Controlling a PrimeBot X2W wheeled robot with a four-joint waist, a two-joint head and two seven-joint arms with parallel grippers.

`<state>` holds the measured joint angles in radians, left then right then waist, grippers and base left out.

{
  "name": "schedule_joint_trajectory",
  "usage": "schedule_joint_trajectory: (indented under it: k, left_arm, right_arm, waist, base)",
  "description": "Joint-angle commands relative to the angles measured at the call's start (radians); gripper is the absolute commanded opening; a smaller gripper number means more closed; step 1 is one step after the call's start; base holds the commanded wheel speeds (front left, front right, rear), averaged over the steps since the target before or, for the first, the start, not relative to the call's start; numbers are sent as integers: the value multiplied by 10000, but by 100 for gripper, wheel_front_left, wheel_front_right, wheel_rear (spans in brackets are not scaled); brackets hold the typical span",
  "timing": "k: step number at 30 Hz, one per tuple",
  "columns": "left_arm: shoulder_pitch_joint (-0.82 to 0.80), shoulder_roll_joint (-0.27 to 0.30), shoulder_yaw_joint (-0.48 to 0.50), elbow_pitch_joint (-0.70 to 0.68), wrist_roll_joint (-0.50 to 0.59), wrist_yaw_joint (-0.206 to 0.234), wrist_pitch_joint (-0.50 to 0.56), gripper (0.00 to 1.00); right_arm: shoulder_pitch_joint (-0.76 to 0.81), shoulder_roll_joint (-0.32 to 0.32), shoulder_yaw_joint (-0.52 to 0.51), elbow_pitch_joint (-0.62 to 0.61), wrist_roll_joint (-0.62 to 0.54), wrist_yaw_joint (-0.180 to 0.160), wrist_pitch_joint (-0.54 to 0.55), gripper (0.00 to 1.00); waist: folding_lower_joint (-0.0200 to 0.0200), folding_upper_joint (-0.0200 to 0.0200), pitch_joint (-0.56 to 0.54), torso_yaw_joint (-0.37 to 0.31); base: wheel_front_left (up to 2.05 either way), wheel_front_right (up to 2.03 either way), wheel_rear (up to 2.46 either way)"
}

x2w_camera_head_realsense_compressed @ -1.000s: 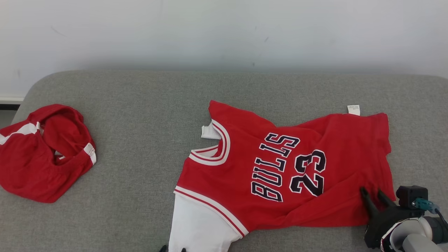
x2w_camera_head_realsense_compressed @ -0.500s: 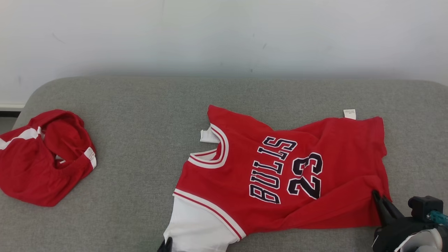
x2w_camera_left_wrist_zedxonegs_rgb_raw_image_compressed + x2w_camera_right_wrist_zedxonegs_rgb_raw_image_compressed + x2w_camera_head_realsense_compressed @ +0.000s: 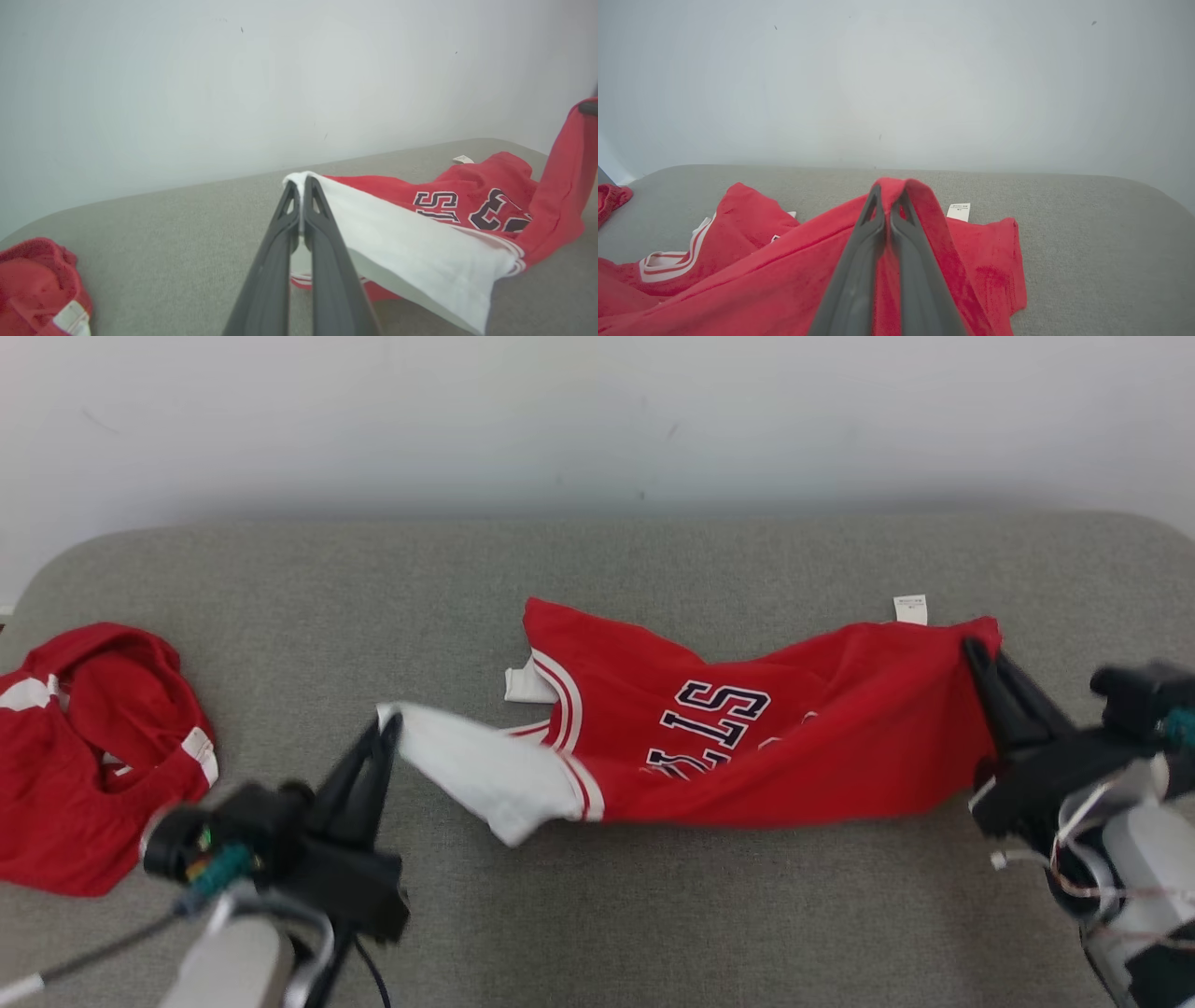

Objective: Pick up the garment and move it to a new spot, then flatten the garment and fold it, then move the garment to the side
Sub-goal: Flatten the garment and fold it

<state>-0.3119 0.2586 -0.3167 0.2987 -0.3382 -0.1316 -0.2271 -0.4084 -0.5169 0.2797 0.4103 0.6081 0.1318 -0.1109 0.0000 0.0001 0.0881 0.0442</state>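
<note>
Sagging jersey (image 3: 822, 737): red, with a white sleeve and dark lettering; strung between both grippers over the middle and right of the grey cushion (image 3: 653, 915); its near side is raised, its far side lies on the cushion toward the back edge.
Handling: soft, light and limp, I judge; it droops wherever nothing holds it and will keep no shape of its own; hems and corners are the places to take hold, two at once, kept apart so the cloth stays spread.
Left gripper (image 3: 387, 733): clenched on the tip of the white sleeve, above the cushion left of centre.
Right gripper (image 3: 976, 649): clenched on a red hem corner, near the cushion's right edge.
Care tag (image 3: 910, 609): white; on the cushion just beyond that hem corner, toward the back edge.
Other garment (image 3: 93, 756): red and white, crumpled at the cushion's left edge; well apart from the jersey.
Risk: such thin pinches may slip if the arms pull too far apart.
Wall (image 3: 597, 420): pale, behind the cushion's back edge.
</note>
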Motion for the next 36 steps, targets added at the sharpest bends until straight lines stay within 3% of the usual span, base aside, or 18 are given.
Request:
schedule_joint_trajectory:
  k: [1,8,15,24,31,36]
  left_arm:
    - [-1112,410,-164,-90,-272,21,271,0]
    - [-5160,1434,-688,187,-1151,21,1143,0]
    - [-10135,1847,-1268,1314,-1525,22,1700,0]
    - [-15131,1533,-1811,3329,-1468,24,1566,0]
    - [-17613,1185,-2309,5140,-1480,24,1062,0]
    - [-18367,854,-2886,5940,-1679,22,699,0]
  right_arm:
    - [-844,86,-12,-236,-31,-24,339,0]
    - [-3959,98,-153,-78,178,-24,1425,0]
    - [-8120,55,-392,775,681,-24,2344,0]
    - [-12267,93,-30,2248,586,-24,2599,0]
    - [-14139,353,103,3686,487,-24,2328,0]
    - [-14835,494,466,4270,541,-24,2079,0]
  waist:
    - [0,-1,626,-277]
    - [0,-1,2165,-517]
    - [0,-1,3904,-813]
    - [0,-1,5077,-989]
    - [0,-1,5365,-986]
    - [0,-1,5549,-970]
  base:
    - [0,0,0]
    - [0,0,0]
    - [0,0,0]
    - [0,0,0]
    - [0,0,0]
    - [0,0,0]
